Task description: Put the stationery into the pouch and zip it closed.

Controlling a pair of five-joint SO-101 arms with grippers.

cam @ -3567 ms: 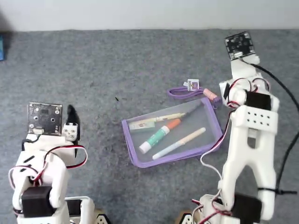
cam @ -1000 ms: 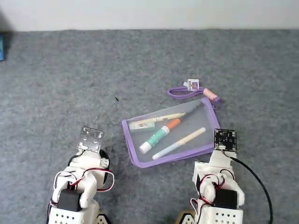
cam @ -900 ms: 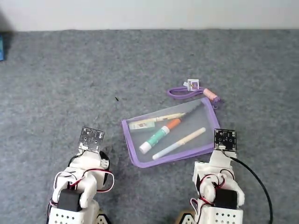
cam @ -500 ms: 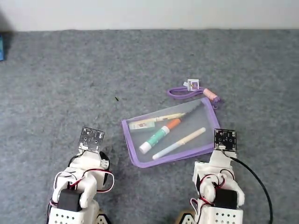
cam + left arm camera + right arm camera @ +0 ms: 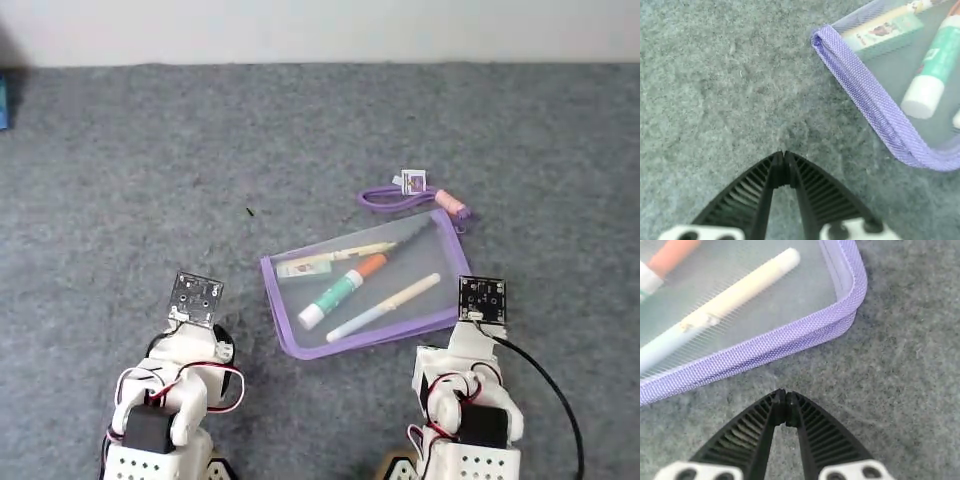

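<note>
Position of the pouch (image 5: 276, 318) relative to the two arms. The pouch lies flat on the grey table (image 5: 150, 170), ahead of both arms and between them. Its long axis runs obliquely, from a near corner on the left arm's side to a far corner on the right arm's side. Through its clear face four items are visible inside: a pencil (image 5: 360, 250), a small flat box (image 5: 303, 267), a green-and-white marker (image 5: 340, 292) and a pale pen (image 5: 385, 306), all roughly parallel to the long axis. The left claw (image 5: 784, 156) has its tips pressed together and holds nothing; it is low over the table, near the pouch's short purple end but apart from it. The right claw (image 5: 786, 394) is likewise closed and empty, just short of the pouch's near long edge beside its rounded corner. In the high view the right arm appears the nearer of the two. The pink zipper tag (image 5: 452, 204) and purple strap (image 5: 385, 198) rest at the far corner on the right arm's side, so any further zip work would probably fall to that arm. The stationery looks fully stowed and the zip appears drawn to its end, though the seam itself cannot be checked here.
</note>
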